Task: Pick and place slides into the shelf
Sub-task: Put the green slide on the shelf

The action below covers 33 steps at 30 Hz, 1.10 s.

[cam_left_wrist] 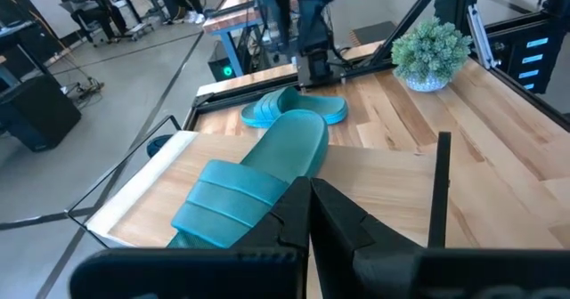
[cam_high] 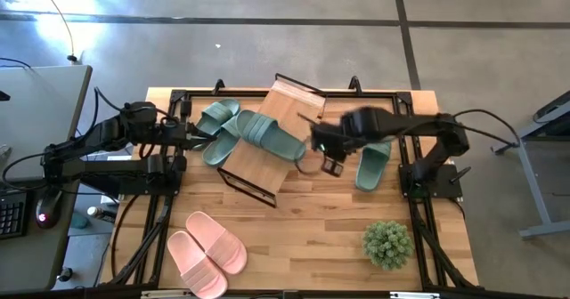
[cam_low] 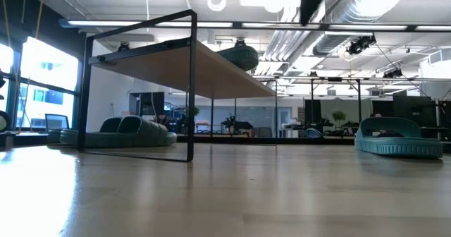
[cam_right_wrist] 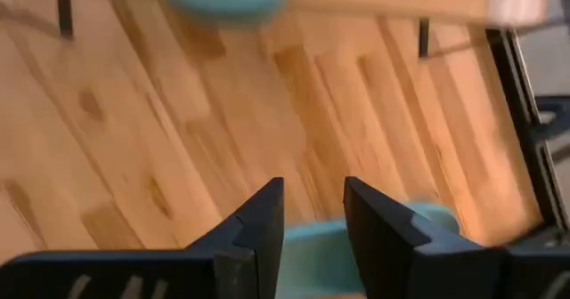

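Right claw [cam_high: 331, 157], fingers apart and empty, hovers off the shelf [cam_high: 267, 148] edge; left claw [cam_high: 191, 134] together.

Slides [cam_high: 207, 250], shelf [cam_high: 267, 143], plant [cam_high: 387, 243] on table [cam_high: 312, 219]

An open-plan lab: exposed ceiling ducts [cam_low: 394, 15], concrete floor [cam_high: 267, 41], equipment desks [cam_left_wrist: 107, 1].

Grey concrete floor [cam_high: 267, 41], ceiling lights [cam_low: 218, 1]
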Each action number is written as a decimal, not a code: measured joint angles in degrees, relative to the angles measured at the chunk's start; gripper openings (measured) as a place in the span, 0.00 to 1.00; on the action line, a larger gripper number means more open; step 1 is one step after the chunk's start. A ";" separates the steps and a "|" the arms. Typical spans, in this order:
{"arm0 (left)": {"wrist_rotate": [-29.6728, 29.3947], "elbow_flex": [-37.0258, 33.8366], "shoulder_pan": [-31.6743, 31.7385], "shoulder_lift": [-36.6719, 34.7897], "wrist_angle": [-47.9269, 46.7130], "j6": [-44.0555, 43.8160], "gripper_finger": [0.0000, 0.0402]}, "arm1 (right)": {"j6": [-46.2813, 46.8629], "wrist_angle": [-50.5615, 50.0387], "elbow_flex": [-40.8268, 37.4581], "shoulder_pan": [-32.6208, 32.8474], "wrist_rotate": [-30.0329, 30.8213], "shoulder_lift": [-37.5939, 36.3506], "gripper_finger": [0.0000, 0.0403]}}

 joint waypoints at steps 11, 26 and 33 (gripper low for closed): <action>-0.31 0.00 0.02 3.52 0.18 1.16 0.00 | 30.81 -0.02 -34.47 6.15 4.12 -13.50 0.27; 6.84 -0.04 0.02 10.26 3.03 1.35 0.00 | 38.90 10.36 -55.43 6.09 3.26 -16.62 0.27; 8.22 -0.02 0.00 9.98 8.78 0.05 0.00 | 36.13 12.35 -57.50 6.07 6.45 -16.62 0.27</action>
